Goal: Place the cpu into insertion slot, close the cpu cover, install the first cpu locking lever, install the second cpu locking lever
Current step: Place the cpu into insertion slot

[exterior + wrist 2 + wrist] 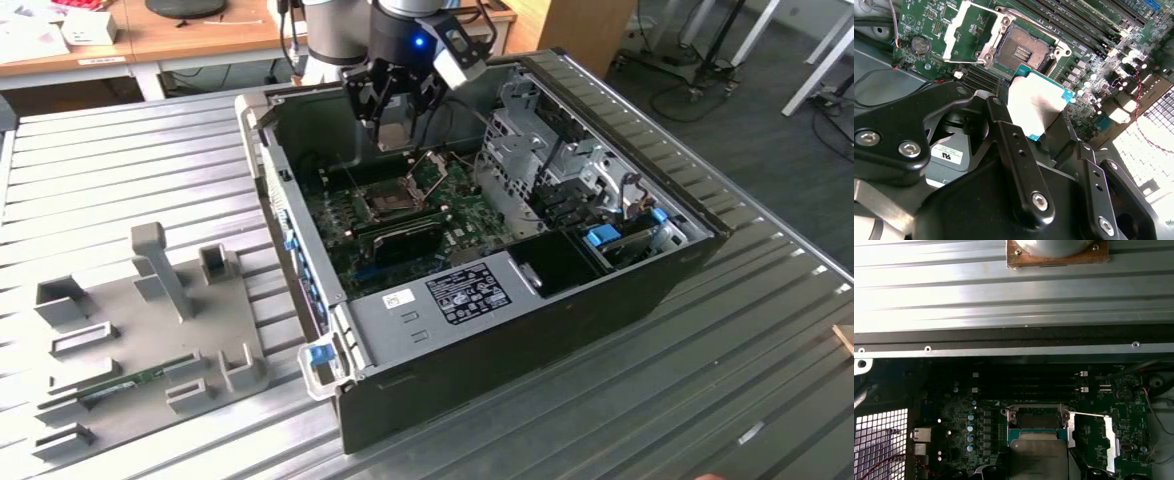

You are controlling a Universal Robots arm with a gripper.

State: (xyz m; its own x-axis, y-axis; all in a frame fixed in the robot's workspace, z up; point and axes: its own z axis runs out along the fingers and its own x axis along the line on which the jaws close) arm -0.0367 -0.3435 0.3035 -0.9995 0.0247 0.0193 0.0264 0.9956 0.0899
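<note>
My gripper hangs inside the open computer case, shut on the cpu, a pale square chip with a teal edge, gripped by its two sides between the black fingers. The cpu is held tilted a short way above the insertion slot, a dark square socket in a silvery frame on the green board. No chip lies in the slot. The cpu cover stands swung open beside the slot. In the first wrist view the cpu overlaps the slot, with the cover open to one side.
Long black memory slots run beside the socket. The case walls and a drive cage close in around the arm. A grey fixture plate with a memory stick lies on the ribbed metal table at the exterior view's left.
</note>
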